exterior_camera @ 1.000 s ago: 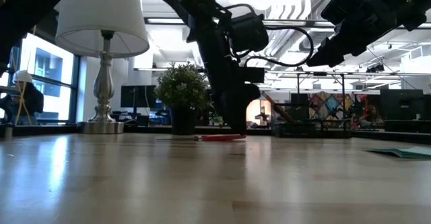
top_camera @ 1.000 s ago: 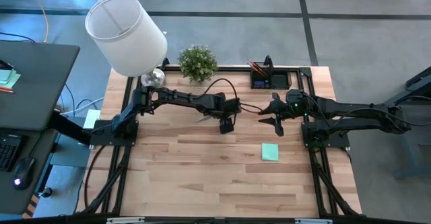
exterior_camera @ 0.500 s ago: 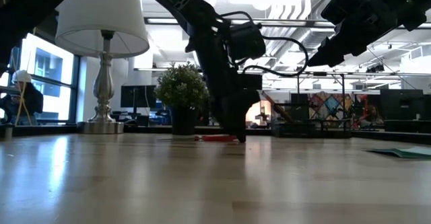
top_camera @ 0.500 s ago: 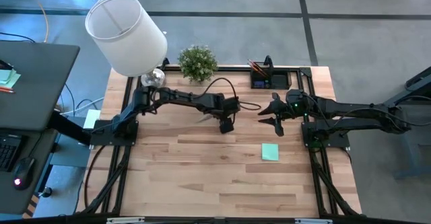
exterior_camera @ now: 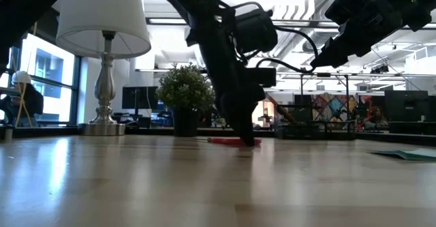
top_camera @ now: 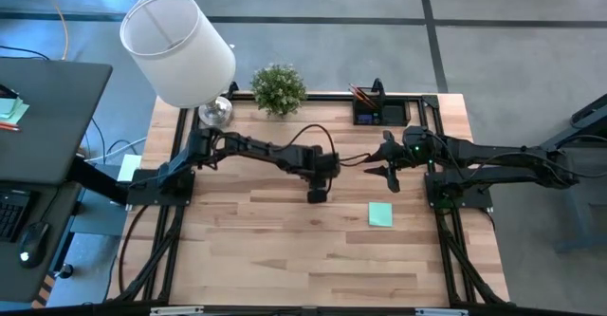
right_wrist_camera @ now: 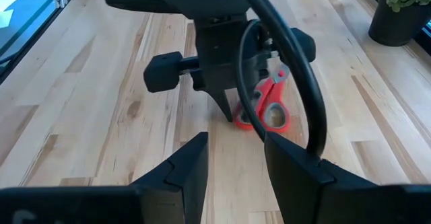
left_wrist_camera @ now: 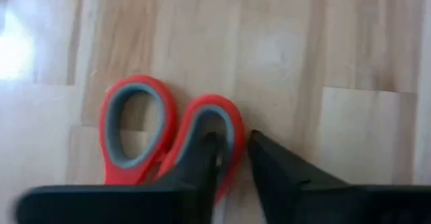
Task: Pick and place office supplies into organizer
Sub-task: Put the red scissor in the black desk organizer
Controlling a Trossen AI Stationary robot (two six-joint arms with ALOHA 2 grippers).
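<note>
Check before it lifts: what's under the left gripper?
The red scissors lie flat on the table; the left gripper straddles one handle loop's rim. Blades are hidden.

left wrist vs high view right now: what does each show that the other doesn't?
Left wrist only: the scissors, red handle loops flat on the wood, with the left gripper closing on the rim of one loop, one finger inside it and one outside.

High only: the organizer at the table's far edge, the mint-green sticky-note pad, the potted plant, the lamp, and the right gripper waiting mid-table. The scissors are hidden under the left arm here.

Both: the wooden table and the left gripper down at its middle.
</note>
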